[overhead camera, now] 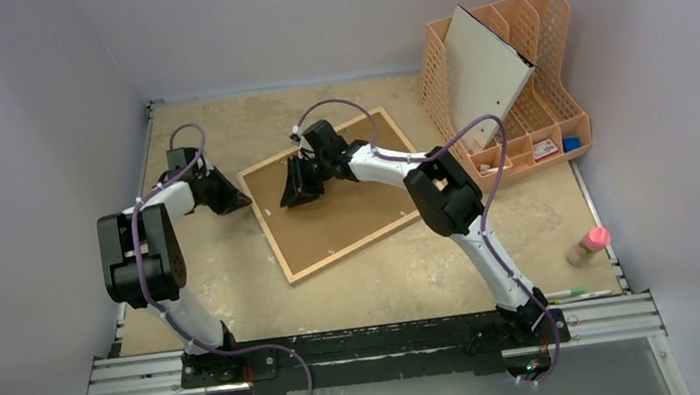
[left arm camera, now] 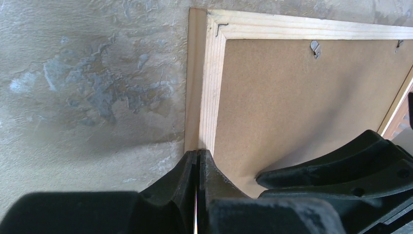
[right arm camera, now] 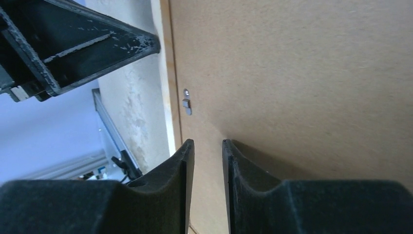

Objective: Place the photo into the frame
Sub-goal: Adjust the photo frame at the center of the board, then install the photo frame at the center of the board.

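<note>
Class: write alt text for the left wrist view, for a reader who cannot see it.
The left gripper, shut, sits at the edge of a light wood frame lying face down with a brown backing panel inside it, on a mottled beige table.

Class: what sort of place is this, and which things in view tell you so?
Probably a robotics lab test cell: two black-and-white robot arms bolted to a silver metal rail, plain pale walls boxing in a worn beige tabletop, and a staged orange plastic lattice organizer.
</note>
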